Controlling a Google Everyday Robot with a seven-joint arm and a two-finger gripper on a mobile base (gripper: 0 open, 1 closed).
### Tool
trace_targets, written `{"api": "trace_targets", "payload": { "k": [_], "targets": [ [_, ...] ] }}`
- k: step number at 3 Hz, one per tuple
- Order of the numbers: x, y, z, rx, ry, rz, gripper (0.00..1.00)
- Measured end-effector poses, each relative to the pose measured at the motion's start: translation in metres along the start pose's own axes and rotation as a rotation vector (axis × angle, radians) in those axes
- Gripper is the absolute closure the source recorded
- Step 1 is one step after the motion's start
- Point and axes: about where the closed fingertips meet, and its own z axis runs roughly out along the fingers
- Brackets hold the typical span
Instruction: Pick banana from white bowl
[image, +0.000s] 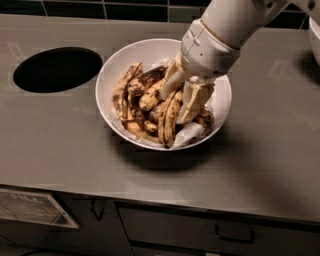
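Observation:
The white bowl (120, 60) stands in the middle of the grey counter, lined with crumpled white paper and holding several overripe bananas. The banana (167, 122), the longest one, slim and curved with dark streaks, lies on the right side of the pile, running down to the bowl's front rim. My gripper (181, 100) reaches down into the bowl from the upper right and sits over the banana's upper end, touching the pile. The arm's white wrist hides the bowl's back right part.
A round black hole (57, 68) is cut into the counter left of the bowl. Another white vessel (315, 37) shows at the right edge. Dark tiles run along the back. Drawers with a handle (235, 235) lie below the counter's front edge.

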Motion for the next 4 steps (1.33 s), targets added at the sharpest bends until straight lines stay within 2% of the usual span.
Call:
{"api": "trace_targets", "payload": {
  "k": [2,3,4],
  "targets": [
    [-0.015,-0.004,-0.023,0.073,0.013,0.004,1.0],
    [-0.036,-0.007,-0.049,0.133,0.008,-0.015,1.0],
    [-0.036,-0.007,-0.049,0.133,0.008,-0.015,1.0]
  ]
}}
